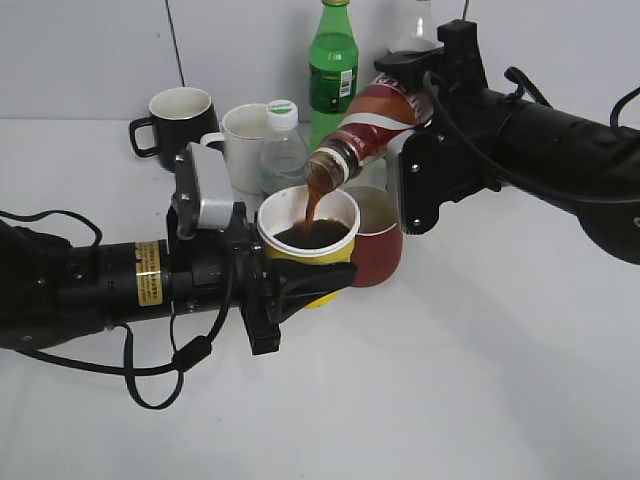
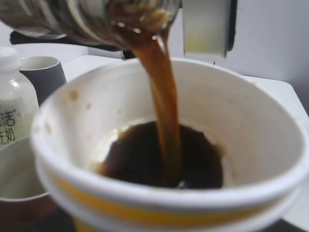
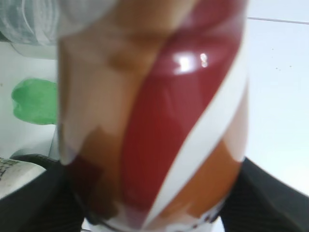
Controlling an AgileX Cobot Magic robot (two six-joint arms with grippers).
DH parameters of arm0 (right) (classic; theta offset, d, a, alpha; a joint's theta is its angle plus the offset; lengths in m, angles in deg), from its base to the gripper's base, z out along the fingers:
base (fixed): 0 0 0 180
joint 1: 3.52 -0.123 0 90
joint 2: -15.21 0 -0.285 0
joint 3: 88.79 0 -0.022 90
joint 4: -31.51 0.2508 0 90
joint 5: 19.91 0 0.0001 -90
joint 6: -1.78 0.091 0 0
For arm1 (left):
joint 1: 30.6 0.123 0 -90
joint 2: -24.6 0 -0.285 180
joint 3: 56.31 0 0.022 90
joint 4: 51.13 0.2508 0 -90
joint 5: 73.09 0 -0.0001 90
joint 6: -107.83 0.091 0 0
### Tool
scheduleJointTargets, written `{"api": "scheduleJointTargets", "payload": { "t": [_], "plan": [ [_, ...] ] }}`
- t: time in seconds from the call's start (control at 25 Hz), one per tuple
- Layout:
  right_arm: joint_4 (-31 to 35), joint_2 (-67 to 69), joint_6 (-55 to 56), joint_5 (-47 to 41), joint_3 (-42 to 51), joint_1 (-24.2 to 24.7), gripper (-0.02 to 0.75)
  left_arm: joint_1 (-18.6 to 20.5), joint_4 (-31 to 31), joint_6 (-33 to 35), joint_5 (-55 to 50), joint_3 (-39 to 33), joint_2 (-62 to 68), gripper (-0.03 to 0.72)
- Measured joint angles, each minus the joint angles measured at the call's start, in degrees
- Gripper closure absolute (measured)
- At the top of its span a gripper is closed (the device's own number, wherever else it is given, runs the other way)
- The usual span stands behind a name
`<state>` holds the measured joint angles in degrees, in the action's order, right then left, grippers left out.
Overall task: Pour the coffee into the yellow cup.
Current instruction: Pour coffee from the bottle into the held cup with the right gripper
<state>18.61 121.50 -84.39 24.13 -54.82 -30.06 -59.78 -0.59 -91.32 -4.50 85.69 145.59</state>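
Note:
The coffee bottle [image 1: 370,125], brown and red with a white swirl, is tilted mouth-down over the yellow cup [image 1: 310,262]. My right gripper [image 1: 415,100] is shut on the bottle's body, which fills the right wrist view [image 3: 159,121]. A brown stream falls from the bottle's mouth [image 2: 140,19] into the cup [image 2: 159,208], where dark coffee pools at the bottom. My left gripper [image 1: 300,285] is shut on the yellow cup and holds it upright; its fingers are hidden in the left wrist view.
A dark red mug [image 1: 380,240] stands right behind the cup. Behind are a white mug [image 1: 240,140], a black mug [image 1: 175,120], a small milky bottle [image 1: 283,145] and a green bottle [image 1: 333,70]. The wall is close behind them.

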Motion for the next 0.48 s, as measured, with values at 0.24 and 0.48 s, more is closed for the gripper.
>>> {"api": "scheduleJointTargets", "payload": {
  "t": [0.24, 0.48],
  "plan": [
    [0.00, 0.00, 1.15, 0.00, 0.00, 0.00, 0.220, 0.00, 0.05, 0.00, 0.00, 0.00, 0.00, 0.363],
    [0.00, 0.00, 7.42, 0.00, 0.00, 0.00, 0.220, 0.00, -0.75, 0.00, 0.00, 0.00, 0.00, 0.363]
  ]
}}
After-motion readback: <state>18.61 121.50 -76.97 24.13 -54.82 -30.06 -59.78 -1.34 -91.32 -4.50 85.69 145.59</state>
